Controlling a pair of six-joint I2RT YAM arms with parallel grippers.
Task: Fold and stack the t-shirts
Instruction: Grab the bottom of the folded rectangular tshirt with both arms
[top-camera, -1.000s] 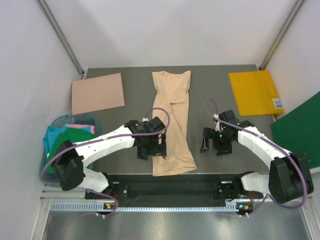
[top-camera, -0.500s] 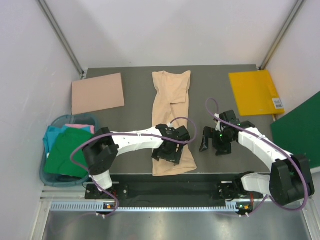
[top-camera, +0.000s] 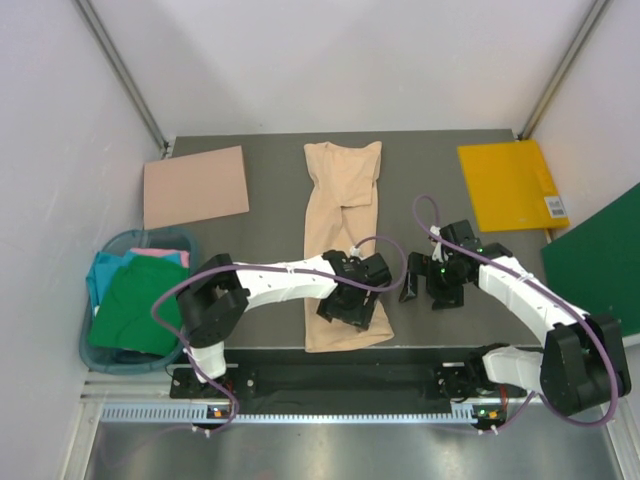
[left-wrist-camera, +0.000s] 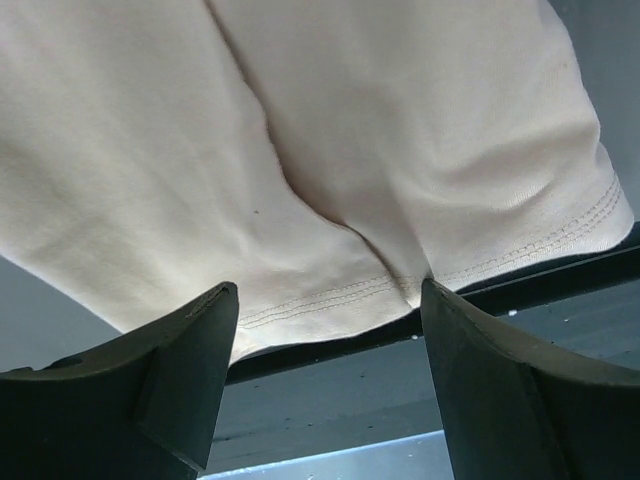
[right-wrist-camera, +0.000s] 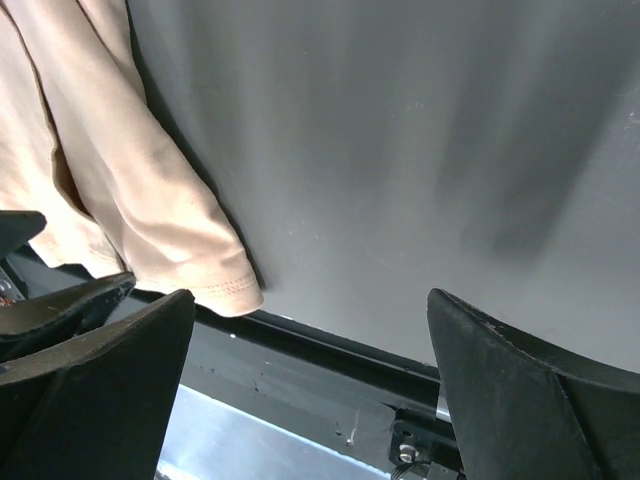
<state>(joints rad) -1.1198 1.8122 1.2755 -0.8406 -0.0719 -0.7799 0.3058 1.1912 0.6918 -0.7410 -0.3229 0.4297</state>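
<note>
A light beige t-shirt (top-camera: 343, 215) lies folded into a long narrow strip down the middle of the table, its hem (left-wrist-camera: 330, 298) at the near edge. My left gripper (top-camera: 349, 309) hovers over the shirt's lower part, jaws open and empty; the cloth fills the left wrist view (left-wrist-camera: 300, 150). My right gripper (top-camera: 428, 295) is open and empty just right of the shirt, above bare table; the shirt's near right corner (right-wrist-camera: 215, 280) shows in its view. A flat tan board (top-camera: 195, 186) lies at the back left. Green (top-camera: 135, 312), pink (top-camera: 165, 257) and teal (top-camera: 103, 272) shirts sit in a bin.
A teal bin (top-camera: 112, 355) stands off the table's left edge. A yellow board (top-camera: 505, 185) lies at the back right and a green board (top-camera: 598, 265) leans at the right. A black rail (top-camera: 340, 380) runs along the near edge.
My left gripper has moved right, from the shirt's left edge onto its lower right part. My right gripper has barely shifted.
</note>
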